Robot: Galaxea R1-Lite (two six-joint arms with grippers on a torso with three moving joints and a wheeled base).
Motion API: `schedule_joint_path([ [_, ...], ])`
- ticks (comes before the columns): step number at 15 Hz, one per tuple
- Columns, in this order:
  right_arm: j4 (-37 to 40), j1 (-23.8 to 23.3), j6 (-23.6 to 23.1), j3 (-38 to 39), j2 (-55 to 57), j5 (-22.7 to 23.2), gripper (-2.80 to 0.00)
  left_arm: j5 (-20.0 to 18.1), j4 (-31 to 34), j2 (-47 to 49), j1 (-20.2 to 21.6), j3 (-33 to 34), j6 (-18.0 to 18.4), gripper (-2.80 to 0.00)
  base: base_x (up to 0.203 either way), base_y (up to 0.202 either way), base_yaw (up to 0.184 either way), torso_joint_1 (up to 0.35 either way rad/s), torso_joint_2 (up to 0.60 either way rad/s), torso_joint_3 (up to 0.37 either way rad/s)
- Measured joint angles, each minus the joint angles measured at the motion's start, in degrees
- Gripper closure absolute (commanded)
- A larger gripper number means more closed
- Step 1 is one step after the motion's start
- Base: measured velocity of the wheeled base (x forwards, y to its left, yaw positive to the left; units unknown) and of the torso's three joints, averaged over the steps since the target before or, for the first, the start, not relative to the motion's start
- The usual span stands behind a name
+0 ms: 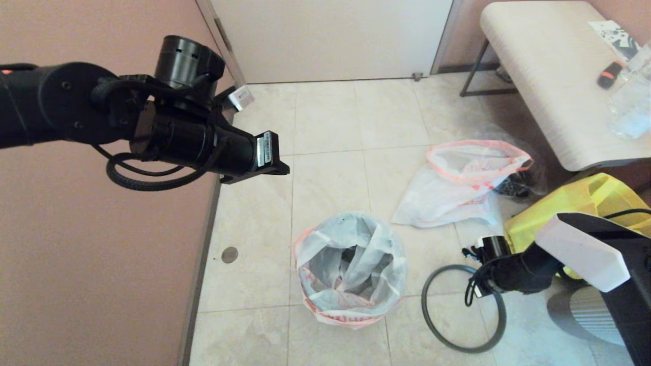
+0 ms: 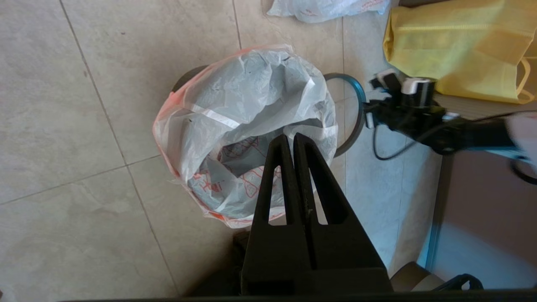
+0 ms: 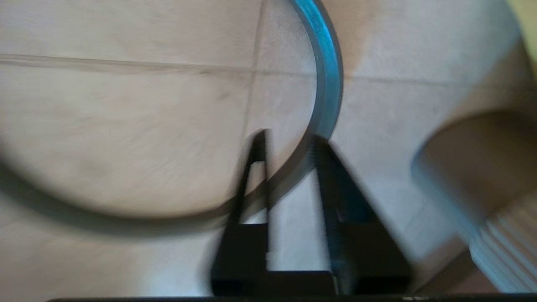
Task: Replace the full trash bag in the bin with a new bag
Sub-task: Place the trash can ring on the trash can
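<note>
Though judged well past halfway, not finished yet. Finds the bin (image 2: 186, 79) upright on the floor tiles in front of the robot, mouth draped with a thin pale new bag (image 1: 351, 264), red-edged skirt folded down over the outside. Counts the old bag (image 1: 457, 178) as already out: crumpled on the floor beyond the bin, near the counter (image 1: 539, 76), well apart from the bin itself. Leaves the hoop (image 1: 423, 310) to deal with, flat on the tiles just beside the bin on the robot's right, not on the rim. Shows the right pincer (image 3: 289, 136) low at that hoop, jaws parted and straddling the band without clamping it, close to the yellow tote (image 1: 574, 208). Shows the left pincer (image 2: 292, 136) high above the bin's mouth, clenched on nothing. Probably remains to grip the hoop, lift it across, and press it down over the bag's folded edge so the liner holds.
</note>
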Motion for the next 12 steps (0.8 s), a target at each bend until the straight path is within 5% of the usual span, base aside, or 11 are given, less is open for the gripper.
schedule_joint_path([
  [11,-1.5,-5.2,-5.5,-20.8,14.3,11.0,-2.80,0.3,-1.4,0.4,0.2,0.1,-0.1,0.00,0.000,0.000,0.000,0.000,0.00,0.000],
  [12,-0.4,-5.6,-6.1,-23.0,15.3,11.0,0.00,0.3,-1.5,0.4,0.2,0.1,-0.2,0.00,0.000,0.000,0.000,0.000,0.00,0.000],
])
